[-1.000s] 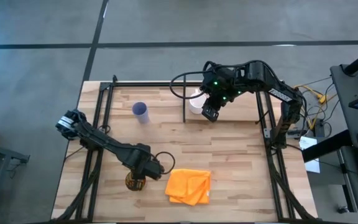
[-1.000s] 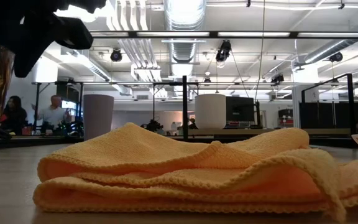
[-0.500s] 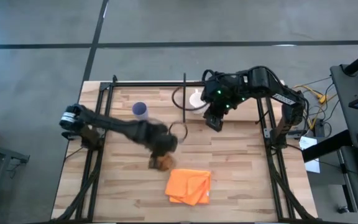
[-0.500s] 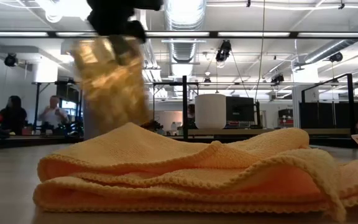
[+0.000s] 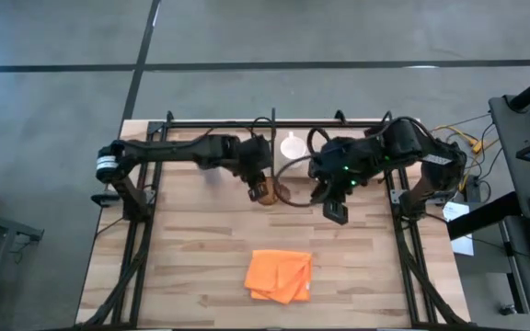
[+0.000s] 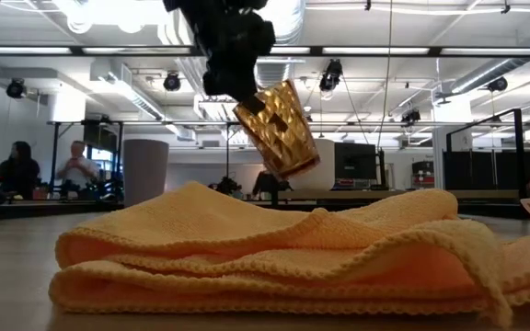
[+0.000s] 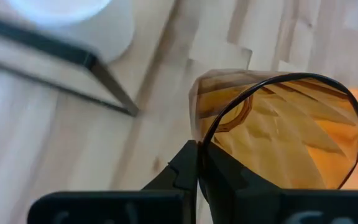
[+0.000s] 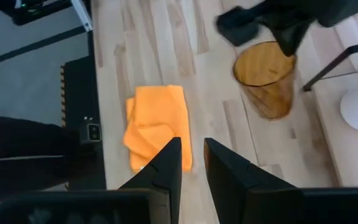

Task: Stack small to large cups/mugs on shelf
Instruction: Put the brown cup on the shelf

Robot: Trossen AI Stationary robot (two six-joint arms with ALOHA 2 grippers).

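My left gripper (image 5: 257, 180) is shut on the amber-brown cup (image 5: 265, 192), which is in the air just in front of the shelf's black upright divider (image 5: 272, 138). The white mug (image 5: 290, 147) stands on the shelf board (image 8: 337, 93). The lavender tumbler (image 6: 145, 170) stands upright in the low view; in the high view my left arm hides it. My right gripper (image 5: 336, 215) is open and empty, over the table near the shelf's front edge, to the right of the cup. My left gripper holds the amber cup by its rim (image 7: 199, 144), one finger inside the cup and one outside. The fingers come from above, slanting down. The cup is lifted clear and hangs tilted below the gripper (image 6: 279, 129), its base lower and toward the right.
A folded orange cloth (image 5: 280, 275) lies near the table's front edge, in the middle. A black cable loop (image 5: 288, 175) lies by the cup. Black frame rails run along the table's left and right sides. People sit in the room behind the table (image 6: 79, 170).
My left gripper has lifted the amber cup off the table's near left and carried it up and toward the far right, to the shelf's divider; the cup now hangs tilted. My right gripper has drawn back from the white mug toward the near edge and a little right.
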